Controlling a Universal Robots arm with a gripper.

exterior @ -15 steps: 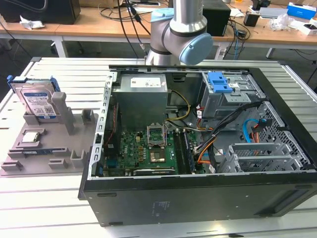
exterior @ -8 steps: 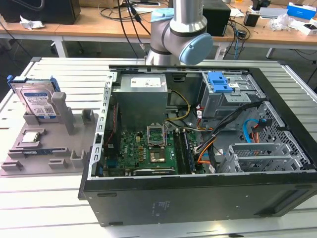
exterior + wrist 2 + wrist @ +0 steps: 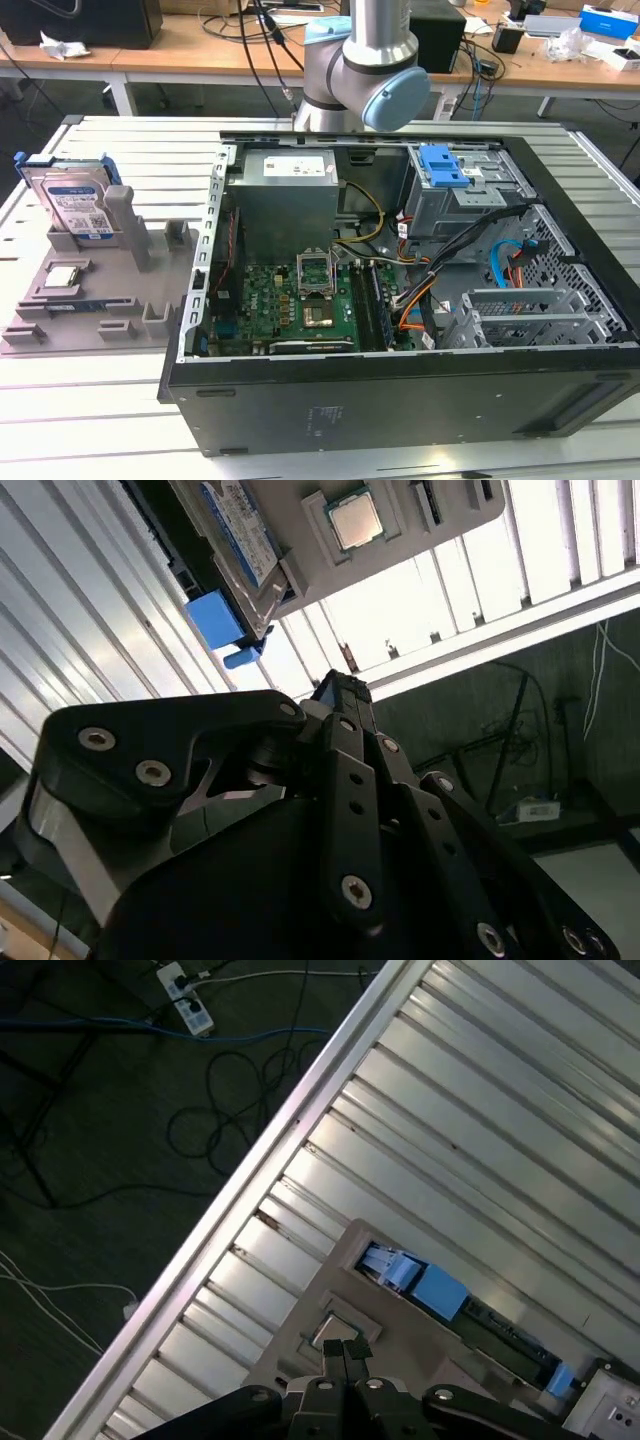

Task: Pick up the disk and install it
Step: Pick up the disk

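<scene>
The disk (image 3: 75, 203) stands on edge in a slot of the grey fixture tray (image 3: 70, 320) at the exterior view's left. Its silver face, blue-and-white label and blue frame show. The second wrist view looks at the disk (image 3: 240, 530) from a distance, with a blue frame tab (image 3: 214, 620) sticking out. In the first wrist view its blue edge (image 3: 425, 1285) shows end-on. My gripper (image 3: 343, 1348) hangs well above the table edge, far from the disk, fingers pressed together on nothing. In the second wrist view the gripper (image 3: 338, 686) shows as large black fingers and linkages.
An open computer case (image 3: 400, 300) lies on the slatted metal table (image 3: 120, 150), with a drive cage and blue latch (image 3: 445, 165) at its far right. A square processor chip (image 3: 62, 277) rests on the tray. The arm's joint (image 3: 365, 70) rises behind the case. Cables lie on the floor (image 3: 120, 1110).
</scene>
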